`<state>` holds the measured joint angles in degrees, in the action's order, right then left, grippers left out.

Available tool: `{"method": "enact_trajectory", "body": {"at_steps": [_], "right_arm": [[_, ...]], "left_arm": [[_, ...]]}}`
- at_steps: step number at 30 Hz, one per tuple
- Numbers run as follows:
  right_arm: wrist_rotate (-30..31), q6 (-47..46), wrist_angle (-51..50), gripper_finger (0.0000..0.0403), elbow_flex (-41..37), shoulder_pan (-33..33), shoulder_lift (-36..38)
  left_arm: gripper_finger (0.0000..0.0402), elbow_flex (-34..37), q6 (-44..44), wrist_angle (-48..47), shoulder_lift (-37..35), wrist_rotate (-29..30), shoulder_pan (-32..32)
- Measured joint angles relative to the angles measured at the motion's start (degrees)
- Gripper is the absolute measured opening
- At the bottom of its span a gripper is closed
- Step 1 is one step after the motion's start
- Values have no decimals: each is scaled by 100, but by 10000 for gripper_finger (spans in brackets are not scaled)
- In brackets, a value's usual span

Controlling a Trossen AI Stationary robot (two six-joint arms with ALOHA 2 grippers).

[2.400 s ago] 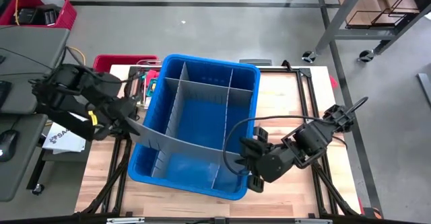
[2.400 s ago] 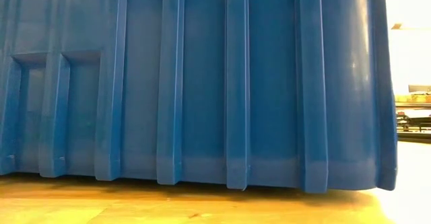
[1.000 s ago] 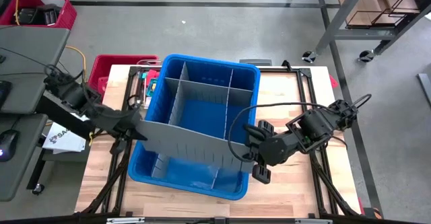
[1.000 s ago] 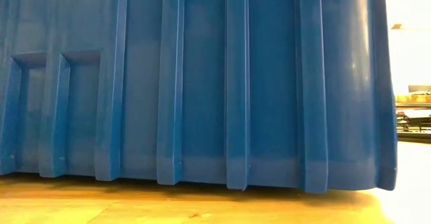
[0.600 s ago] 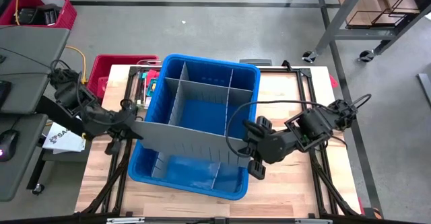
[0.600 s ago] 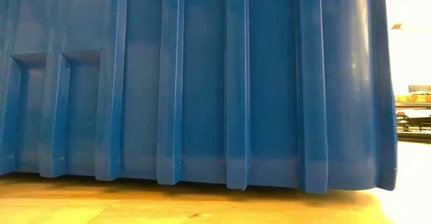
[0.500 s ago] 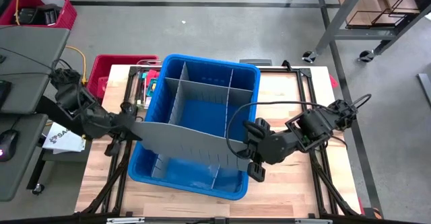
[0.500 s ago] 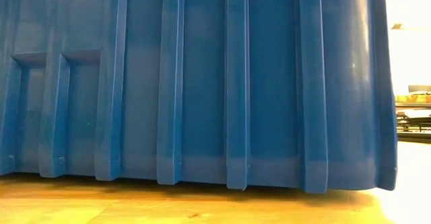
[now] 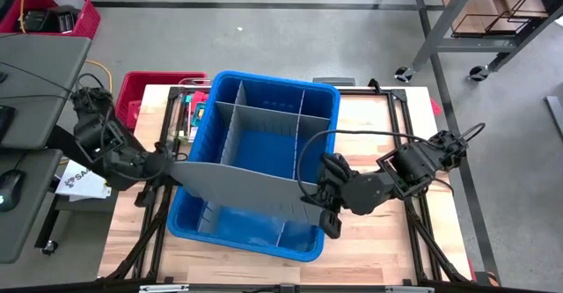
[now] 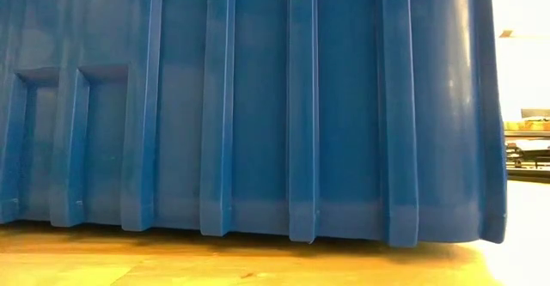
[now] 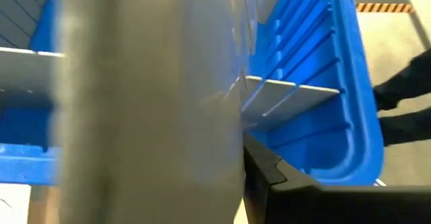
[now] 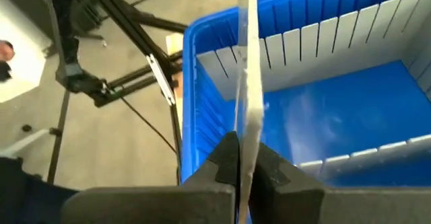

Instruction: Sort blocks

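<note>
A long thin grey divider panel (image 9: 246, 186) hangs over the near half of the blue bin (image 9: 321, 95), its face tilted partly upward. My left gripper (image 9: 172, 163) is shut on its left end and my right gripper (image 9: 317, 198) on its right end. More grey dividers (image 9: 264, 117) stand fitted inside the bin. A cluster of small coloured pieces (image 9: 195, 113) lies just left of the bin; whether they are the blocks I cannot tell. In the low view the bin's ribbed wall (image 10: 258, 106) hides everything else. My left gripper holds the panel's left end (image 9: 180, 166), coming from the table's left and slanting down. In its wrist view the panel (image 11: 148, 103) fills the picture beside one dark finger (image 11: 269, 177) and hides the other. The panel is lifted clear of the bin. My right gripper pinches the panel's right end (image 12: 244, 126) between its two fingers (image 12: 225, 160), one on each face. It comes from the table's right, slanting down, in line with the panel's length. The panel runs away from it edge-on, clear above the bin's rim.
A red basket (image 9: 145, 86) stands behind the left arm at the table's far left. A grey desk (image 9: 26, 82) with a mouse lies beyond the left edge. Bare wood (image 9: 387, 126) shows to the bin's right. Black frame rails (image 9: 396, 108) run along the table.
My left gripper has sunk, its arm swinging toward the near side. The panel's left end has sunk with it. My right gripper has risen a little and tipped at the wrist. Both stay shut on the panel.
</note>
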<state>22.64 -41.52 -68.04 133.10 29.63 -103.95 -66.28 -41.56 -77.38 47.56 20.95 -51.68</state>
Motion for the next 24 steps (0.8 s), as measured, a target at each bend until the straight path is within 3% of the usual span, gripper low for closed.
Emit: {"method": "enact_trajectory", "body": {"at_steps": [13, 20, 24], "right_arm": [[440, 58, 204, 0, 11, -36, -70], [657, 149, 498, 0, 15, -39, -63], [766, 154, 539, 0, 15, -39, -65]], "left_arm": [[0, -1, -332, -338, -254, 212, -332], [2, 26, -319, -934, -244, -503, -331], [2, 6, -339, -778, -272, -327, -335]]}}
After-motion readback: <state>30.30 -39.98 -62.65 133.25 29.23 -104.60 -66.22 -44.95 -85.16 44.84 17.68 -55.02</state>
